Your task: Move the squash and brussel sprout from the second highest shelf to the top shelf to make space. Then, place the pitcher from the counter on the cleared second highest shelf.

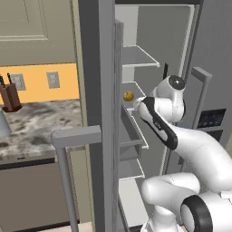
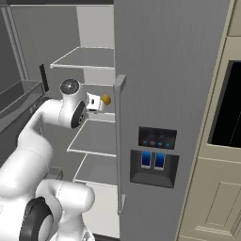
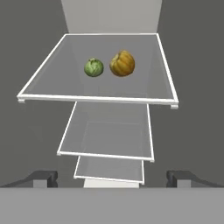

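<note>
The pincer (image 3: pixel 112 178) hangs released and empty, jaws wide apart, near the front of the second highest shelf (image 3: pixel 52 83). On that shelf, nearer its front edge, the squash (image 3: pixel 122 64) sits just right of the brussel sprout (image 3: pixel 93 68), both apart from the pincer.

Glossy white arm (image 1: pixel 199 149), dark joints

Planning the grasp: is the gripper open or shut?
Open: the gripper fingertips stand wide apart, nothing between them.
</note>
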